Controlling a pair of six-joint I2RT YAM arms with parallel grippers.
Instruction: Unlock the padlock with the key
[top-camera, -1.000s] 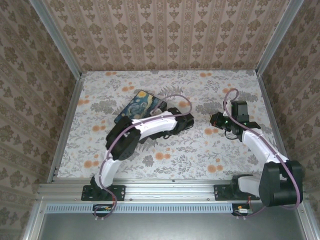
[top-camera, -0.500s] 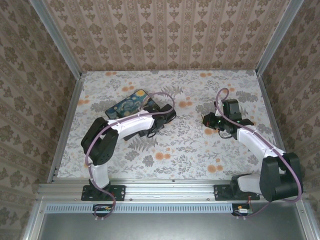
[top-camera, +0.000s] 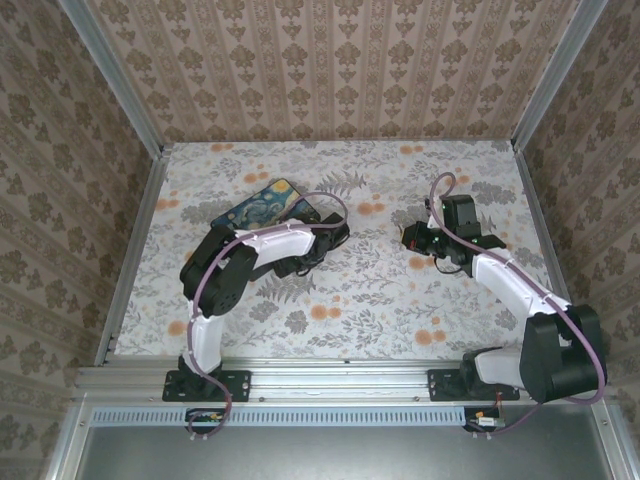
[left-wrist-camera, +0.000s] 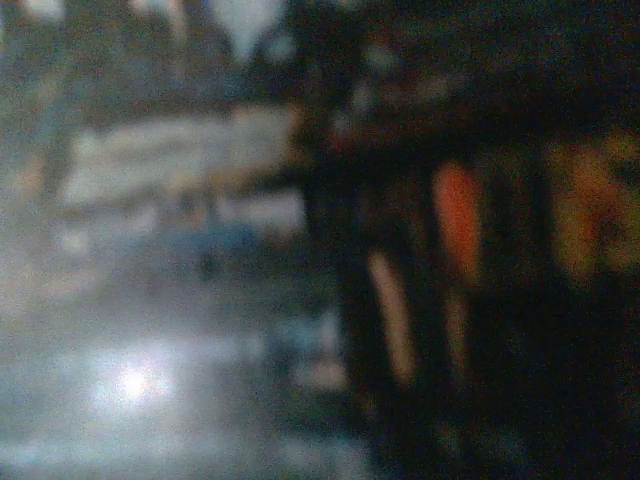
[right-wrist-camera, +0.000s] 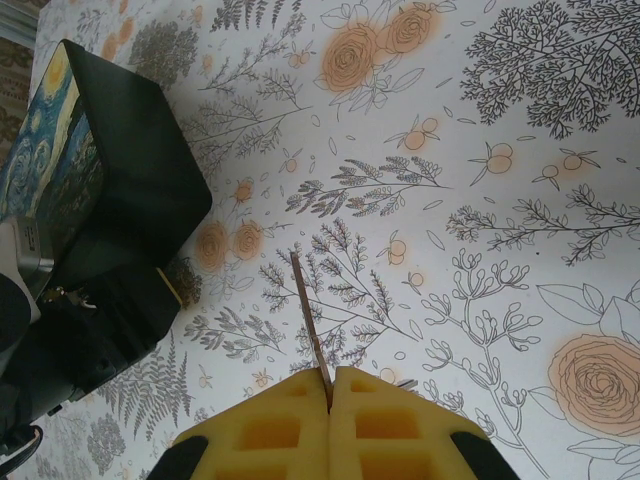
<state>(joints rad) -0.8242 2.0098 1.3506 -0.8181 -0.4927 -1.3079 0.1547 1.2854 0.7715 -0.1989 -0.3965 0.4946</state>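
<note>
Though closed, black box (top-camera: 262, 205) beside left pincer (top-camera: 337, 233)

Left wrist view all blur; right wrist view: key (right-wrist-camera: 309, 318) head hidden between pads (right-wrist-camera: 400, 430); box (right-wrist-camera: 130, 170) cropped left.

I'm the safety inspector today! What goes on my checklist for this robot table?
Surface: table under a flat flowery cloth.
Job's things: thin key sticking out from the right fingers; padlock too small to tell.
Clutter: black box with a swirly blue lid.
Fingers: right fingers shut on the key, above bare cloth; left fingers beside the box, part open.
Cables: purple cables loop along both arms.
Surroundings: patterned walls with metal corner posts.
</note>
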